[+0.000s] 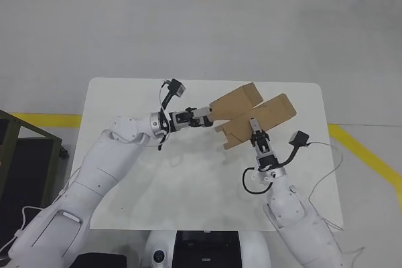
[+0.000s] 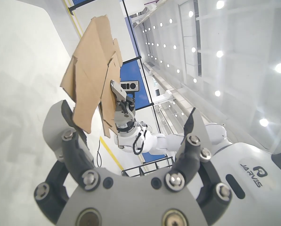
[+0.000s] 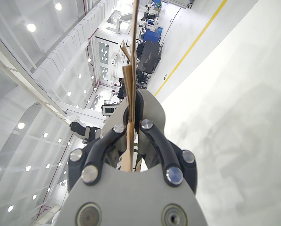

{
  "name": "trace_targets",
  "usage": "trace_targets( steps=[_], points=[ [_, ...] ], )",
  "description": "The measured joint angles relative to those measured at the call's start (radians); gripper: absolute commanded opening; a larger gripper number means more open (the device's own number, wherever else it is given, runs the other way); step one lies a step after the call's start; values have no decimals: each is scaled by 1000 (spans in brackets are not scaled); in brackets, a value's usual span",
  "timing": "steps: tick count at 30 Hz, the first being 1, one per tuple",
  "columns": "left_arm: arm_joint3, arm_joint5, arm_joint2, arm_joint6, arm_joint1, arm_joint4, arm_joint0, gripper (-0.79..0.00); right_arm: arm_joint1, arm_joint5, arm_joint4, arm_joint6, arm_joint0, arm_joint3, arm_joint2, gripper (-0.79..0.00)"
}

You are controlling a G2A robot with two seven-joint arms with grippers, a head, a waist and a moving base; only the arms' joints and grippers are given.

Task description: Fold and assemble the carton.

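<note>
A flat brown carton (image 1: 254, 112) is held tilted above the far right part of the white table (image 1: 141, 194). My right gripper (image 1: 256, 130) is shut on its near edge; in the right wrist view the carton (image 3: 134, 36) runs edge-on out of the shut gripper (image 3: 132, 109). My left gripper (image 1: 206, 118) stands open at the carton's left end. In the left wrist view a corner of the carton (image 2: 91, 71) lies against one of the fingers (image 2: 69, 118), the other finger (image 2: 194, 128) stands well apart, and the right gripper (image 2: 118, 92) grips the carton farther off.
A dark green rack (image 1: 7, 154) stands on the floor left of the table. Yellow floor tape (image 1: 372, 157) runs past the table's right side. A black cable (image 1: 254, 181) loops by the right wrist.
</note>
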Motion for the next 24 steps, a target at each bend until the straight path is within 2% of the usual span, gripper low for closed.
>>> trace_targets(
  steps=[7,16,24],
  points=[
    [-19,10,-24,-51,0,-44,7,0,-12,22,-67,-39,3,2,-10,-785],
    [-49,14,-53,-61,1,-49,26,0,-28,38,-134,-80,0,8,-24,-785],
    [-27,29,-54,-51,-9,-58,10,0,-39,36,-166,-85,-6,5,-34,-785]
  ],
)
